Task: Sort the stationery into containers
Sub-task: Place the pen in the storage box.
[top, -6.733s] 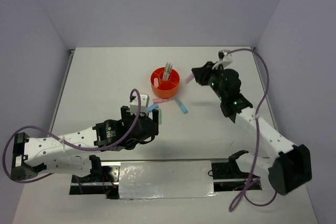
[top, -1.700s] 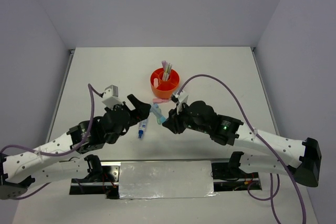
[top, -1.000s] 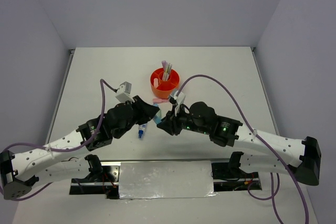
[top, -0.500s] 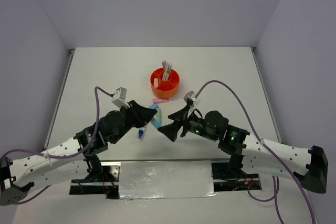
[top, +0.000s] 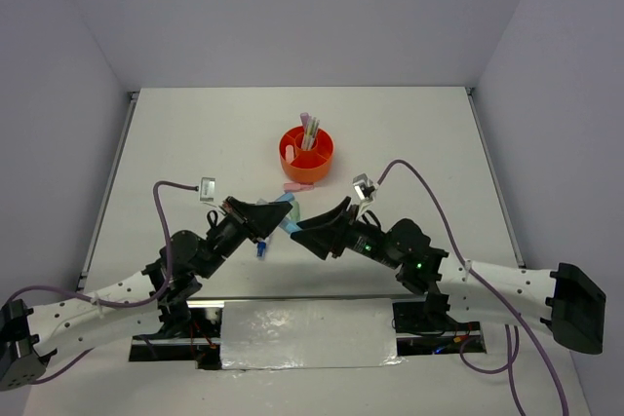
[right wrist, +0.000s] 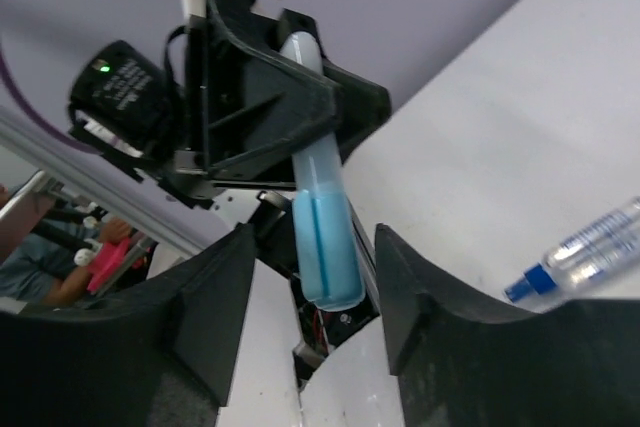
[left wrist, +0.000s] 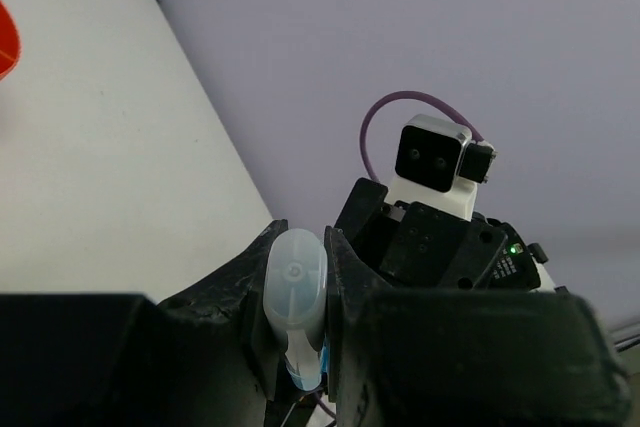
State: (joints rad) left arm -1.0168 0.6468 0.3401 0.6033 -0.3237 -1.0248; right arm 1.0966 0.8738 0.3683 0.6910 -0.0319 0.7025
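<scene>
One claw, the left gripper [top: 277,213], sits just left of mid-frame and clamps a blue highlighter [left wrist: 293,297]. Just right of it, the right gripper [top: 312,231] faces it, jaws spread to either side of the highlighter's free end. The orange organizer [top: 306,153] stands apart at upper centre.

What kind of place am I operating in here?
Probably a robot lab test cell: a white table boxed in by plain lavender walls, two arms bolted at its near edge, the left gripper holding a blue highlighter.
</scene>
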